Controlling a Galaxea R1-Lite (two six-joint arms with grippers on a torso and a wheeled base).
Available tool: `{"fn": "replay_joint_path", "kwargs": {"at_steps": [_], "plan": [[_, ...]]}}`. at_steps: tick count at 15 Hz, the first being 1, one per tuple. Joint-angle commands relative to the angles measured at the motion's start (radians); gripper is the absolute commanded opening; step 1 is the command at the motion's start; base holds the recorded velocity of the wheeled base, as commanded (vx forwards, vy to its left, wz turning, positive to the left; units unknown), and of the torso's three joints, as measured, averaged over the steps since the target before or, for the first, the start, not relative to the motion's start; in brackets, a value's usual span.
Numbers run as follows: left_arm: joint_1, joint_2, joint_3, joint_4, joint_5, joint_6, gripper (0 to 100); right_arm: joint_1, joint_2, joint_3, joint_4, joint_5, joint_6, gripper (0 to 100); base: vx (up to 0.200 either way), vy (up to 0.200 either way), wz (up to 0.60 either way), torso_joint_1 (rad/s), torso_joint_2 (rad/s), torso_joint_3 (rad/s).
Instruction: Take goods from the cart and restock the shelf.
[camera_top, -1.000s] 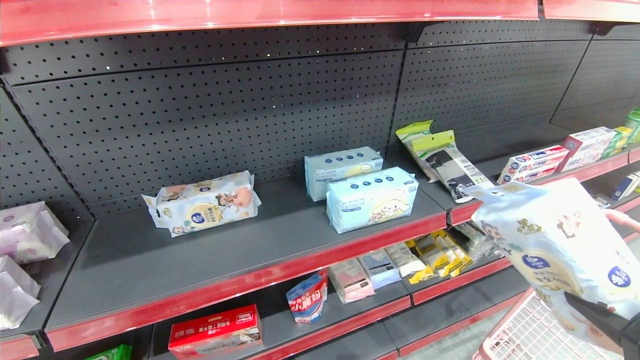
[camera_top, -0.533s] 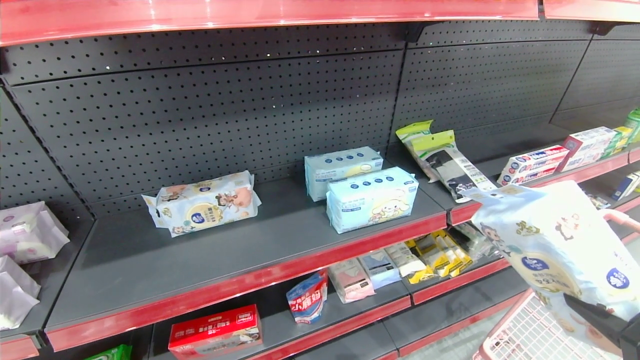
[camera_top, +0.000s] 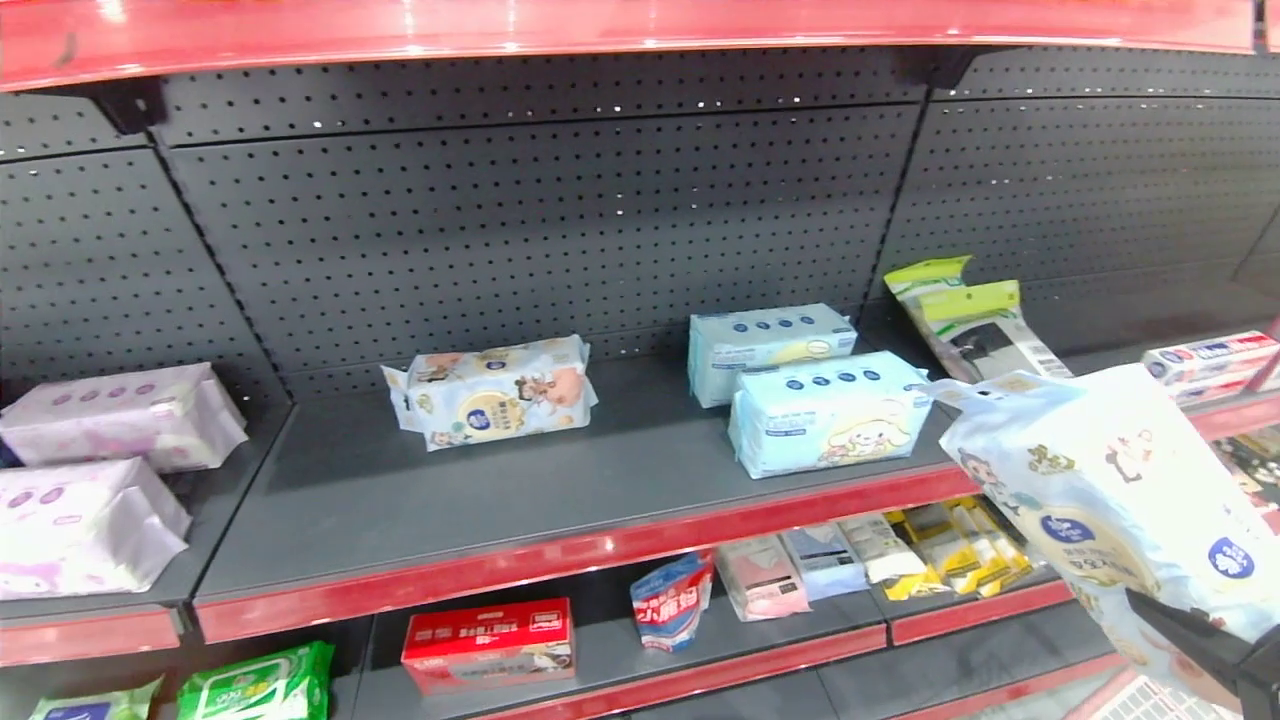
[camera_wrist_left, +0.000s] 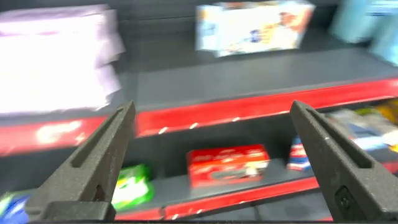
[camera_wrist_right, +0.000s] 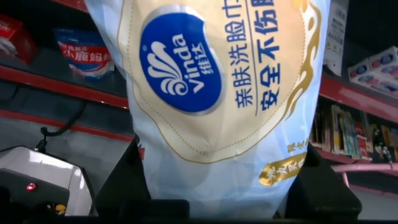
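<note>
My right gripper (camera_top: 1200, 640) is shut on a pale blue and cream tissue pack (camera_top: 1110, 490), held upright at the lower right, in front of the shelf's right end. In the right wrist view the tissue pack (camera_wrist_right: 217, 93) stands between the two dark fingers (camera_wrist_right: 124, 186). A matching pack (camera_top: 490, 392) lies on the grey middle shelf (camera_top: 450, 500). My left gripper (camera_wrist_left: 214, 155) is open with nothing between its fingers, facing the shelf's red front edge (camera_wrist_left: 249, 112) and the lower shelf.
Two light blue tissue packs (camera_top: 825, 410) sit right of the matching pack. Purple-white packs (camera_top: 100, 470) fill the left bay. A green-topped packet (camera_top: 970, 320) leans at the right. A red box (camera_top: 488, 640), pouches and green wipes lie on the lower shelf. A cart corner (camera_top: 1150, 700) shows lower right.
The head camera has swung left, so the whole shelf shifted right in the picture and more of the left bay shows. The held pack keeps about the same place in view.
</note>
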Motion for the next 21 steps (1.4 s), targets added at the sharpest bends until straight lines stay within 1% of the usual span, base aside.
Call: {"fn": "replay_joint_path", "kwargs": {"at_steps": [1, 7, 10, 12, 13, 15, 16, 17, 18, 20, 21], "plan": [[0.0, 0.001, 0.0, 0.0, 0.0, 0.0, 100, 0.0, 0.005, 0.0, -0.002, -0.01, -0.01, 0, 0.0, 0.0, 0.0, 0.0, 0.0, 0.0], [0.0, 0.001, 0.0, 0.0, 0.0, 0.0, 100, 0.0, -0.011, -0.01, -0.018, -0.016, 0.002, 0, 0.0, 0.0, 0.0, 0.0, 0.0, 0.0], [0.0, 0.023, 0.0, 0.001, -0.003, 0.006, 100, -0.004, -0.054, -0.01, -0.042, -0.009, 0.096, 0, 0.0, 0.0, 0.0, 0.0, 0.0, 0.0], [0.0, 0.038, 0.0, 0.001, -0.003, 0.012, 100, 0.002, -0.094, 0.0, -0.041, 0.037, 0.156, 0, 0.0, 0.0, 0.0, 0.0, 0.0, 0.0], [0.003, 0.032, 0.0, 0.001, -0.003, 0.012, 100, -0.007, -0.155, 0.015, -0.034, 0.059, 0.16, 0, 0.0, 0.0, 0.0, 0.0, 0.0, 0.0], [-0.006, 0.043, 0.0, 0.001, -0.004, 0.017, 100, -0.009, -0.227, 0.027, -0.007, 0.046, 0.159, 0, 0.0, 0.0, 0.0, 0.0, 0.0, 0.0], [-0.02, 0.05, -0.002, 0.0, -0.012, 0.04, 100, -0.017, -0.292, 0.021, 0.093, 0.034, 0.157, 0, 0.0, 0.0, 0.0, 0.0, 0.0, 0.0], [-0.02, 0.05, -0.002, 0.0, -0.02, 0.053, 100, -0.018, -0.31, 0.003, 0.173, 0.033, 0.157, 0, 0.0, 0.0, 0.0, 0.0, 0.0, 0.0], [-0.017, 0.058, -0.002, 0.001, -0.02, 0.052, 100, -0.021, -0.313, -0.011, 0.214, 0.031, 0.157, 0, 0.0, 0.0, 0.0, 0.0, 0.0, 0.0], [-0.009, 0.101, -0.003, 0.0, -0.02, 0.055, 100, -0.036, -0.295, -0.04, 0.213, 0.003, 0.162, 0, 0.0, 0.0, 0.0, 0.0, 0.0, 0.0], [0.002, 0.115, -0.003, 0.0, -0.02, 0.055, 100, -0.046, -0.279, -0.049, 0.213, 0.011, 0.167, 0, 0.0, 0.0, 0.0, 0.0, 0.0, 0.0]]}}
